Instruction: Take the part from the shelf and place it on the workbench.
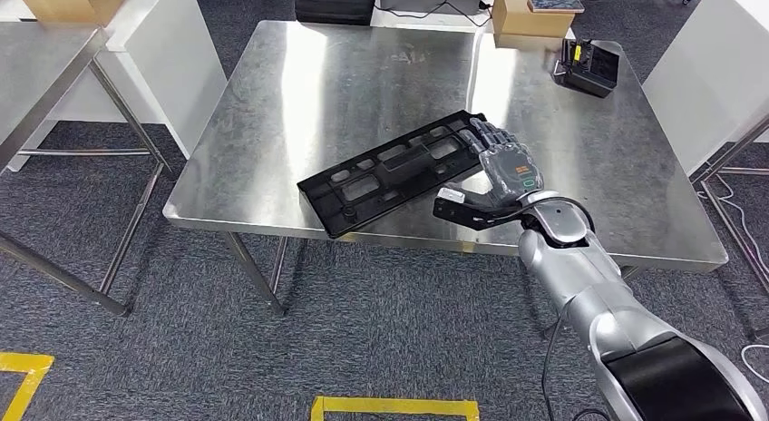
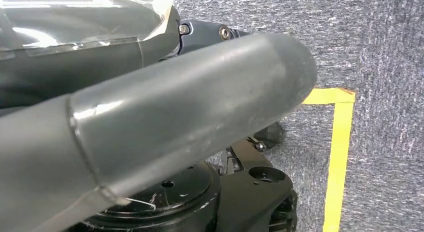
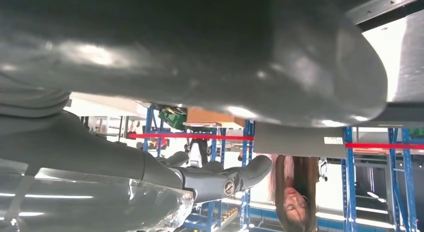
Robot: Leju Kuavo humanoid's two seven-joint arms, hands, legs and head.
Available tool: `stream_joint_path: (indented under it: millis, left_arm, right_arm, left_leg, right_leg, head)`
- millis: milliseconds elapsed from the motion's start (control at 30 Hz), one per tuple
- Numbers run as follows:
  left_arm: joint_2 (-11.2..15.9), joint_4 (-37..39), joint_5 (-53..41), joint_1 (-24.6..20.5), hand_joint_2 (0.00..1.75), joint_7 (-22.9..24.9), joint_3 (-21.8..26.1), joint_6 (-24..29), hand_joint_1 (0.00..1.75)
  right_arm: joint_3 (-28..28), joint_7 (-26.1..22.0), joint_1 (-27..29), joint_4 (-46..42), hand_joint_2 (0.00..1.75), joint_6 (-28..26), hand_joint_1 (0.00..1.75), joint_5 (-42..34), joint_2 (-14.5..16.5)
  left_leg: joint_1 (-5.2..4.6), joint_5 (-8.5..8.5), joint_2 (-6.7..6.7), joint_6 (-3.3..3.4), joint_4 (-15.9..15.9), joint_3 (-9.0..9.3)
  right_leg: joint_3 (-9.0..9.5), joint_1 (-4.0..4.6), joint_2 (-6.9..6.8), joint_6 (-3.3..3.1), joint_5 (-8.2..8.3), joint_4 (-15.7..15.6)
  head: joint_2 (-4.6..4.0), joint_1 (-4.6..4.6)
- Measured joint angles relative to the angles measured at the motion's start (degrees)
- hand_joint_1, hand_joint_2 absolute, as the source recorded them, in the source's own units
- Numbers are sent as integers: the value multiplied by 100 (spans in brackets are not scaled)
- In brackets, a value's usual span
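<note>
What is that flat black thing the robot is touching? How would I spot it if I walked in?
Find the square steel workbench in the middle of the grey carpet. At its near edge, the robot's right hand rests against one end of a long black plastic part, which overhangs that edge. It is flat and full of rectangular cutouts, unlike the small chunky black device and cardboard box at the far corner.

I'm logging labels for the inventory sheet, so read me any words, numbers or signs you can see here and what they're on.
No text here can be read.
Back of the right hand: a small orange and green mark, too small to read.
Grey beam: a small white label, too blurred to read.
Black part and steel workbench: no lettering visible.
</note>
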Motion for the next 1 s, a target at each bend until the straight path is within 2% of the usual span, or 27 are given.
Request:
stream_joint_path:
  millis: [33, 67, 100, 167, 200, 233, 300, 333, 367, 400, 433, 500, 533, 567, 667, 700, 733, 767, 833, 867, 900, 933, 1000]
  left_arm:
    - [-2, 0, -2, -1, 0, -1, 0, 0, 0]
    - [-3, 0, -4, -1, 0, -2, 0, 0, 0]
    - [-4, 0, -6, -1, 0, -2, 0, 0, 0]
    - [2, 0, -7, 6, 0, -3, 0, 0, 0]
    - [5, 0, -7, 9, 0, -3, 0, 0, 0]
    - [8, 0, -7, 10, 0, -3, 0, 0, 0]
    - [11, 0, -8, 10, 0, -3, 0, 0, 0]
    - [12, 0, -8, 10, 0, -3, 0, 0, 0]
    - [13, 0, -8, 11, 0, -3, 0, 0, 0]
    - [14, 0, -8, 11, 0, -3, 0, 0, 0]
    - [16, 0, -8, 11, 0, -3, 0, 0, 0]
    - [20, 0, -8, 5, 0, -3, 0, -1, 0]
    - [21, 0, -9, 2, 0, -3, 0, -1, 0]
    - [21, 0, -12, 0, 0, -3, 0, -2, 0]
    - [20, 0, -22, 0, 0, -3, 0, -2, 0]
    - [19, 0, -25, -2, 0, -4, 0, -2, 0]
    - [19, 0, -25, -4, 0, -4, 0, -2, 0]
    - [19, 0, -26, -6, 0, -5, 0, -2, 0]
    - [20, 0, -28, -5, 0, -5, 0, -2, 0]
    - [19, 0, -28, -4, 0, -4, 0, -3, 0]
    - [19, 0, -29, -4, 0, -4, 0, -3, 0]
    - [18, 0, -30, -4, 0, -4, 0, -4, 0]
    - [14, 0, -31, -4, 0, -4, 0, -3, 0]
  right_arm:
    - [-1, -1, -8, -1, 0, -1, 0, 2, 2]
    - [-1, -1, -12, -1, 0, -1, 0, 3, 4]
    - [-1, -1, -11, -1, 0, -2, 0, 6, 4]
    - [0, 0, -13, 2, 0, -2, 0, 11, 5]
    - [1, 1, -20, 3, 0, -3, 0, 14, 11]
    - [1, 1, -26, 4, 0, -5, 0, 15, 21]
    - [2, 0, -19, 5, 0, -14, 0, 17, 38]
    - [2, -1, -4, 7, 0, -21, 0, 17, 40]
    - [2, -2, 14, 9, 0, -31, 0, 18, 40]
    - [2, -4, 32, 10, 0, -43, 0, 20, 39]
    - [2, -7, 47, 10, 0, -55, 0, 23, 38]
    - [0, -10, 56, 8, 0, -84, 0, 29, 33]
    - [-1, -10, 53, 7, 0, -98, 0, 32, 29]
    - [-2, -10, 50, 6, 0, -115, 0, 36, 26]
    - [-5, -10, 54, 6, 0, -143, 0, 50, 17]
    - [-7, -10, 57, 6, 0, -146, 0, 52, 11]
    - [-9, -10, 59, 6, 0, -150, 0, 51, 4]
    - [-11, -10, 63, 7, 0, -153, 0, 50, -4]
    - [-15, -10, 91, 9, 0, -157, 0, 47, -16]
    - [-17, -10, 112, 10, 0, -158, 0, 46, -23]
    - [-18, -11, 131, 10, 0, -160, 0, 46, -28]
    - [-18, -13, 143, 10, 0, -163, 0, 46, -31]
    - [-20, -18, 138, 6, 0, -168, 0, 46, -31]
  left_leg:
    - [-10, 24, 1, -28, 22, -33]
    - [-18, 50, 1, -59, 39, -60]
    - [-24, 81, 1, -90, 46, -81]
    - [-9, 90, -5, -154, 66, -126]
    - [5, -5, -7, -188, 155, -176]
    - [23, -186, -9, -227, 361, -266]
    - [66, -674, -6, -304, 1068, -523]
    - [82, -852, -5, -335, 1409, -628]
    - [96, -930, -4, -357, 1594, -653]
    - [110, -904, -3, -369, 1559, -565]
    - [122, -794, -3, -372, 1300, -356]
    - [130, -564, -5, -352, 506, 194]
    - [118, -499, -10, -323, 218, 374]
    - [100, -477, -17, -288, 71, 452]
    - [48, -370, -15, -128, 12, 404]
    - [43, -312, -6, -63, -20, 384]
    - [45, -254, 3, -4, -53, 356]
    - [43, -204, 9, 37, -68, 312]
    - [26, -120, 8, 78, -69, 196]
    - [16, -77, 6, 82, -66, 136]
    - [6, -36, 3, 80, -64, 81]
    - [-3, 3, 1, 73, -63, 36]
    - [-24, 71, 0, 43, -55, -30]
  right_leg:
    - [153, 14, 3, -24, 63, -271]
    - [214, 33, 6, -61, 95, -398]
    - [201, 53, 8, -102, 122, -408]
    - [155, 8, 3, -182, 196, -410]
    - [128, -21, -1, -228, 241, -417]
    - [91, -52, -6, -266, 288, -426]
    - [-6, -55, -11, -308, 371, -424]
    - [-59, -54, -12, -303, 410, -421]
    - [-109, -54, -12, -293, 448, -418]
    - [-154, -57, -12, -273, 482, -415]
    - [-190, -62, -11, -253, 513, -412]
    - [-238, -57, -10, -199, 567, -405]
    - [-254, -46, -10, -168, 592, -403]
    - [-267, -35, -12, -129, 618, -402]
    - [-321, -24, -12, 6, 682, -419]
    - [-375, -23, -11, 16, 622, -348]
    - [-471, -22, -10, -3, 489, -161]
    - [-608, -30, -9, -42, 291, 160]
    - [-902, -24, -7, -84, -104, 968]
    - [-964, -21, -6, -73, -215, 1225]
    - [-908, -15, -5, -47, -242, 1255]
    - [-726, -10, -6, -17, -190, 1037]
    - [-151, 6, -6, 2, -11, 169]
  head:
    - [0, -1]
    - [0, -1]
    - [-1, -2]
    - [-1, 2]
    - [-1, -7]
    - [-1, -20]
    - [-1, -48]
    - [0, -51]
    - [0, -53]
    - [0, -52]
    - [0, -54]
    - [-1, -54]
    - [-1, -46]
    - [-1, -38]
    - [0, -21]
    - [0, -17]
    - [0, -9]
    - [0, 0]
    - [-1, 14]
    - [-1, 16]
    - [-1, 20]
    - [-1, 23]
    - [-1, 26]
